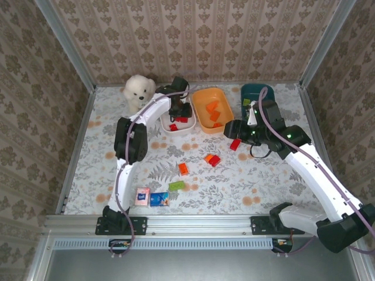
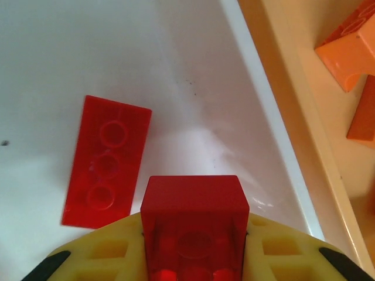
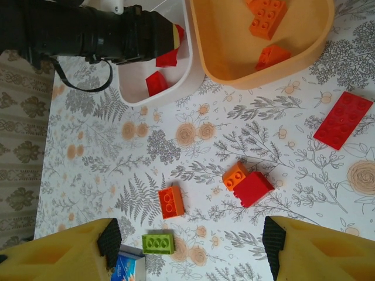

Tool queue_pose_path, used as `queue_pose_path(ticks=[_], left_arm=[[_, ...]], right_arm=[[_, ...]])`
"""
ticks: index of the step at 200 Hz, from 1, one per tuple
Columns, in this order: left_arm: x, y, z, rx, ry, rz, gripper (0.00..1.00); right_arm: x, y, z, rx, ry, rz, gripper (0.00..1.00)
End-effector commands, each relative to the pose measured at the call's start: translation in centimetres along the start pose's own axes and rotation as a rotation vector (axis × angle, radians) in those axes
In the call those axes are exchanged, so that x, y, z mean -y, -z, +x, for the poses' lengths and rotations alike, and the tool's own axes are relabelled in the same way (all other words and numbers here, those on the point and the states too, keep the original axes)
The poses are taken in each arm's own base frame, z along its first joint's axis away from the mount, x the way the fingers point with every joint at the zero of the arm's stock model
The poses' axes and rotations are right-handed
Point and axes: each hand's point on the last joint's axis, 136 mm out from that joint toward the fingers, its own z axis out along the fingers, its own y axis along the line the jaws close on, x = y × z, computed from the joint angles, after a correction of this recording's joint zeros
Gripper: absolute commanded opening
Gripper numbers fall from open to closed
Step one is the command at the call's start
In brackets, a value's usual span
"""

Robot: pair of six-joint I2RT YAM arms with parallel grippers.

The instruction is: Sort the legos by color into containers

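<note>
The white tray (image 1: 187, 127) is set at the far side of the surface (image 1: 263, 181), just beside the orange tray (image 1: 222, 96). The dark teal tray (image 1: 251, 91) is placed to the right of that one and is partly hidden by the right arm (image 1: 316, 170).

The left jaws are held over the white tray. They are squeezed shut on a chunky red brick (image 2: 194, 211), which is gripped between the yellow pads (image 2: 281, 252). Whether this brick is touching the tray floor cannot be told. A flat red brick (image 2: 105, 161) is laid on the tray floor just beside it. A few orange bricks (image 1: 212, 108) are kept in the orange tray.

The right jaws are spread wide apart, and nothing is held between them. They are hung above the surface, where loose legos are scattered. A long red brick (image 3: 343, 120) is laid near the orange tray. A small orange brick (image 3: 235, 174) is pushed up against a red block (image 3: 253, 188), so the two are touching. Another orange brick (image 3: 171, 202) is left by itself. A lime green brick (image 3: 158, 243) is laid near a blue packet (image 3: 126, 266).

A pink packet (image 1: 142, 195) is placed just beside the blue one, by the near edge. A white plush dog (image 1: 139, 91) is sat in the far left corner, to the left of the white tray.
</note>
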Motion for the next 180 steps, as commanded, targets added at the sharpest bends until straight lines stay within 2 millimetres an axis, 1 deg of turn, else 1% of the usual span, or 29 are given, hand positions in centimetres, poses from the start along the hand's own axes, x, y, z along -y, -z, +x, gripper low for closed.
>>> queue_pose_path(ticks=[1,17,29,54,68,77,79,90,103,111,113,121,123,127,128,131,133,134,136,138,140,142,144,148,153,155,160,168,180], left_arm=[[1.5,0.1,-0.1,-0.012,0.015,0.073,0.41],[1.3,-0.1,0.4,-0.029,0.029,0.069,0.48],[1.3,0.2,0.5,-0.027,0.032,0.071,0.53],[1.3,2.1,-0.4,0.013,0.033,0.069,0.61],[1.3,3.9,-1.2,0.046,0.040,0.072,0.62],[1.3,5.3,-1.7,0.074,0.042,0.070,0.62],[1.3,5.7,-1.7,0.079,0.044,0.070,0.62],[1.1,7.7,-2.2,0.115,0.053,0.062,0.62],[0.6,10.2,-2.2,0.162,0.076,0.046,0.63],[-0.2,11.3,-1.7,0.179,0.098,0.031,0.64],[-0.3,12.0,-1.8,0.194,0.104,0.031,0.64],[-1.3,13.5,-1.0,0.219,0.133,0.008,0.64],[-1.6,13.6,-0.7,0.220,0.142,0.000,0.65],[-1.8,14.7,-0.3,0.241,0.156,-0.009,0.66],[-2.0,14.6,0.0,0.236,0.159,-0.015,0.66],[-2.3,15.1,0.5,0.243,0.170,-0.022,0.66],[-3.5,15.2,0.7,0.247,0.198,-0.040,0.66],[-3.8,15.8,0.6,0.260,0.206,-0.041,0.66],[-4.3,15.9,1.0,0.259,0.223,-0.049,0.66],[-4.6,16.5,1.2,0.271,0.234,-0.051,0.66],[-5.0,16.9,1.5,0.274,0.248,-0.055,0.66],[-5.5,16.7,2.1,0.267,0.263,-0.063,0.66],[-5.7,17.3,2.3,0.278,0.275,-0.063,0.66],[-6.5,17.5,3.4,0.274,0.298,-0.073,0.66],[-7.0,18.4,4.2,0.289,0.321,-0.075,0.66],[-7.4,18.2,4.8,0.281,0.332,-0.082,0.66],[-8.0,18.7,6.1,0.283,0.350,-0.091,0.66],[-8.7,19.7,7.9,0.294,0.375,-0.098,0.66],[-9.4,20.6,10.6,0.295,0.398,-0.108,0.66]], right_arm=[[-0.3,-0.7,1.1,-0.072,0.025,-0.011,0.68],[-0.2,-1.7,1.9,-0.112,0.058,-0.001,0.68],[-0.3,-2.4,2.6,-0.141,0.095,0.004,0.68],[-1.4,-4.4,4.4,-0.214,0.200,0.010,0.68],[-2.6,-5.6,5.5,-0.253,0.270,0.005,0.68],[-3.6,-6.3,6.4,-0.278,0.324,-0.002,0.68],[-3.4,-6.9,6.6,-0.294,0.332,0.008,0.68],[-4.3,-8.3,7.9,-0.344,0.392,0.010,0.68],[-5.4,-9.8,9.5,-0.396,0.459,0.013,0.68],[-5.9,-10.9,10.7,-0.431,0.485,0.015,0.69],[-6.1,-11.1,10.9,-0.438,0.490,0.014,0.69],[-6.7,-12.2,11.9,-0.467,0.504,0.015,0.69],[-6.8,-12.4,12.1,-0.473,0.508,0.015,0.69],[-7.0,-13.0,12.7,-0.488,0.514,0.017,0.69],[-7.1,-13.1,12.8,-0.491,0.515,0.017,0.69],[-7.3,-13.5,13.1,-0.499,0.520,0.019,0.70],[-7.5,-13.7,13.3,-0.504,0.523,0.020,0.70],[-7.5,-13.8,13.5,-0.508,0.524,0.021,0.70],[-7.6,-14.1,13.7,-0.514,0.526,0.024,0.70],[-7.7,-14.3,14.0,-0.519,0.528,0.027,0.70],[-7.7,-14.6,14.2,-0.523,0.529,0.031,0.70],[-7.8,-14.8,14.3,-0.524,0.531,0.034,0.70],[-7.9,-15.0,14.4,-0.526,0.531,0.038,0.70],[-8.0,-15.5,14.8,-0.536,0.532,0.047,0.71],[-8.0,-16.1,15.3,-0.547,0.533,0.058,0.71],[-8.0,-16.3,15.4,-0.552,0.531,0.064,0.71],[-7.9,-16.9,15.8,-0.562,0.529,0.082,0.71],[-7.5,-17.7,16.3,-0.581,0.520,0.119,0.71],[-6.8,-18.8,17.0,-0.608,0.514,0.178,0.72]])
